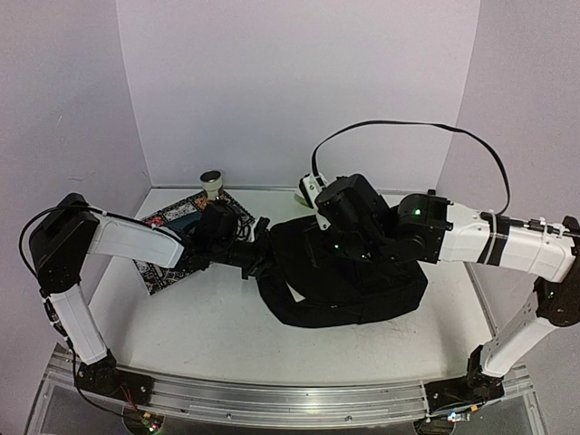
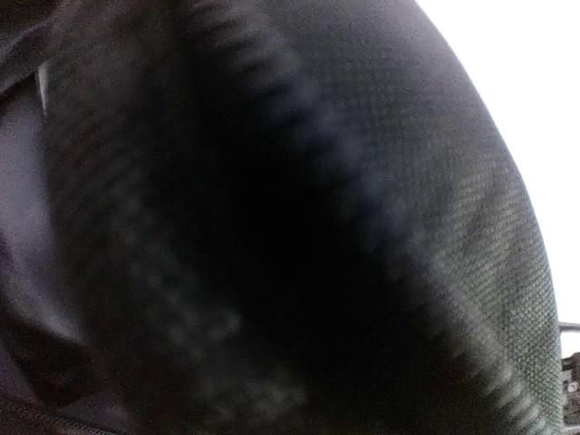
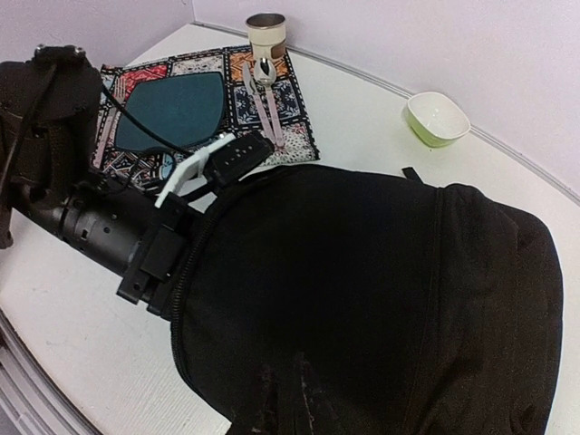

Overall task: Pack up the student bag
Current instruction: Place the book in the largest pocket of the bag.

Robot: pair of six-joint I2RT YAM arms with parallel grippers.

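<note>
The student bag (image 1: 362,285), a large black fabric backpack, lies in the middle of the table and fills most of the right wrist view (image 3: 381,263). My left gripper (image 3: 159,258) pushes in at the bag's left edge by the zip, and its fingers are hidden inside. The left wrist view shows mostly blurred dark bag fabric (image 2: 272,227). My right gripper (image 3: 294,399) is above the bag, its dark fingers close together. From above, the right wrist (image 1: 349,213) covers the bag's far side.
A patterned mat (image 3: 272,100) lies at the far left with a dark teal plate (image 3: 172,109) and cutlery (image 3: 261,91) on it. A small cup (image 3: 265,34) stands behind it. A light green bowl (image 3: 438,118) sits near the back wall.
</note>
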